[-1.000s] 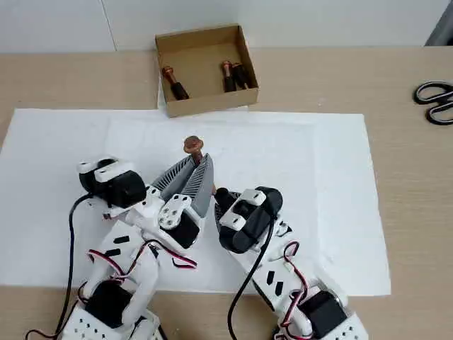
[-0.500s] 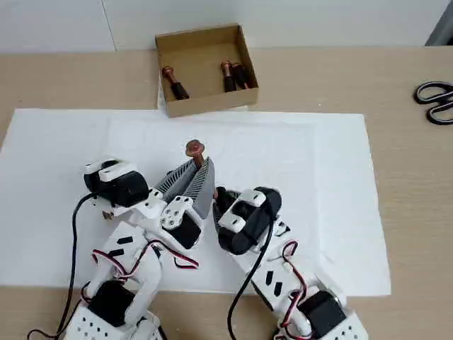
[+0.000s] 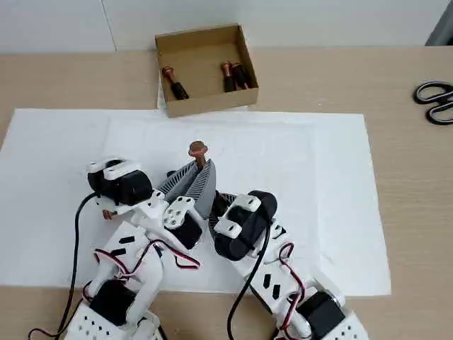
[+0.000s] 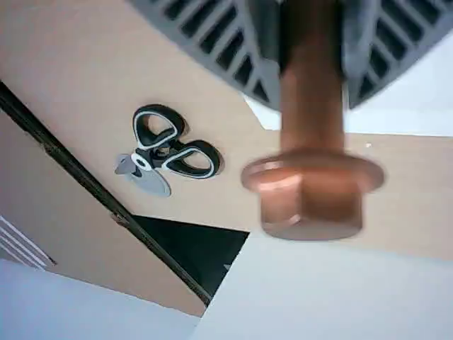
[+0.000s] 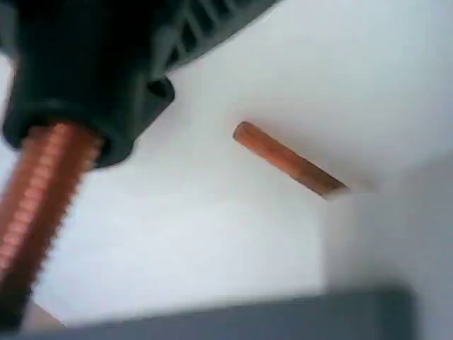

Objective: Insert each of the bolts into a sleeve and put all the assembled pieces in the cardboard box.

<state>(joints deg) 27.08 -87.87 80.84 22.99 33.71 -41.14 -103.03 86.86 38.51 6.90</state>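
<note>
My left gripper [image 3: 200, 165] is shut on a copper bolt [image 3: 197, 150], whose hex head [image 4: 311, 191] sticks out past the grey fingertips. In the right wrist view the bolt's threaded end [image 5: 39, 195] runs into a black sleeve [image 5: 81, 78]. My right gripper [image 3: 217, 200] holds that sleeve close against the left gripper's base, and its ribbed black finger [image 5: 209, 21] is above the sleeve. The cardboard box [image 3: 209, 103] stands at the table's far side with three assembled pieces [image 3: 174, 83] [image 3: 234, 74] inside. A loose copper bolt [image 5: 287, 159] lies on the white paper.
White paper [image 3: 318, 184] covers the table's middle. Black-handled scissors [image 3: 434, 101] lie at the far right edge, also seen as scissors [image 4: 166, 145]. A small copper piece [image 3: 108, 214] lies beside the left arm. Both arm bases crowd the near edge.
Both grippers have drifted slightly toward the near edge, still together. The bolt head moved a little right and nearer. Both grips hold as before.
</note>
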